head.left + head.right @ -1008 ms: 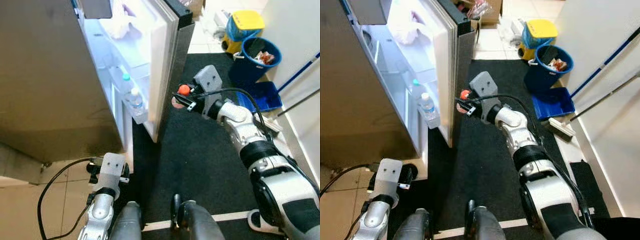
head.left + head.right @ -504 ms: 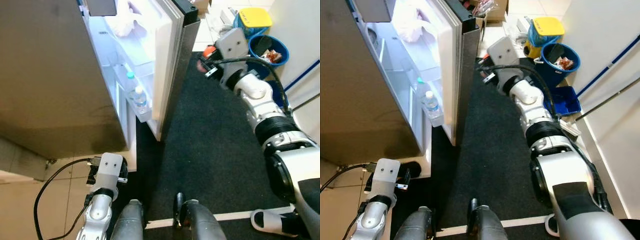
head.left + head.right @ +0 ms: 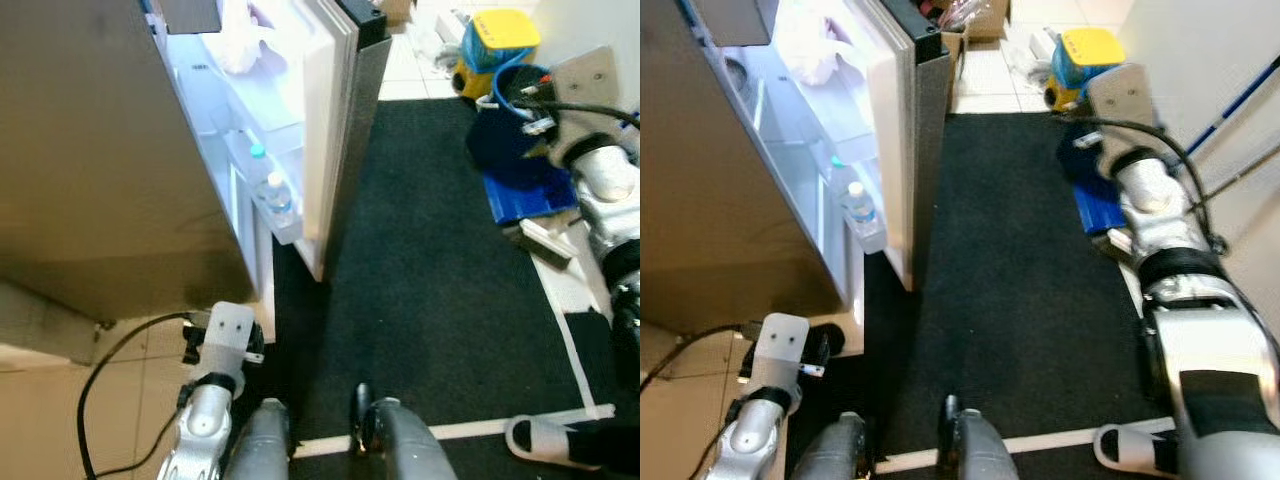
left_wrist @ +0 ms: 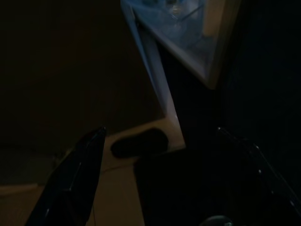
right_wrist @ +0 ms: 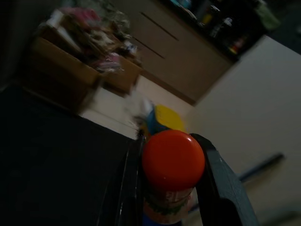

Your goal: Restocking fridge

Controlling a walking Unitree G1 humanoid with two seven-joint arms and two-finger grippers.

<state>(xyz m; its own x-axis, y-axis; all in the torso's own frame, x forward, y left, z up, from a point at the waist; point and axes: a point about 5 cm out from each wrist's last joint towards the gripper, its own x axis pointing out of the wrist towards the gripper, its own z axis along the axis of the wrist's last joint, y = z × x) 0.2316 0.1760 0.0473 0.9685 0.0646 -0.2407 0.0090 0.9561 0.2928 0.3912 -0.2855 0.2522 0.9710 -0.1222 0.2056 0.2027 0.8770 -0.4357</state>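
Note:
The fridge (image 3: 250, 110) stands open at my left, its white door (image 3: 335, 130) edge-on. Two water bottles (image 3: 272, 198) sit in a lit lower shelf. My right gripper (image 3: 528, 100) is out at the right, well away from the door and above the blue bucket. In the right wrist view it is shut on a small bottle with an orange cap (image 5: 173, 160), one black finger (image 5: 214, 179) on each side. My left gripper (image 4: 164, 179) hangs low by the fridge's foot, fingers (image 4: 75, 179) spread and holding nothing.
A black mat (image 3: 430, 300) covers the floor ahead. At the right stand a yellow container (image 3: 497, 38), a blue bucket (image 3: 500, 135), a blue dustpan (image 3: 530, 192) and a brush (image 3: 545, 245). A white slipper (image 3: 545, 440) lies near right. A cable (image 3: 105, 375) trails at my left.
My right arm has swung to the right with the orange-capped bottle, from beside the fridge door to above the bucket and dustpan. The left arm stays hanging.

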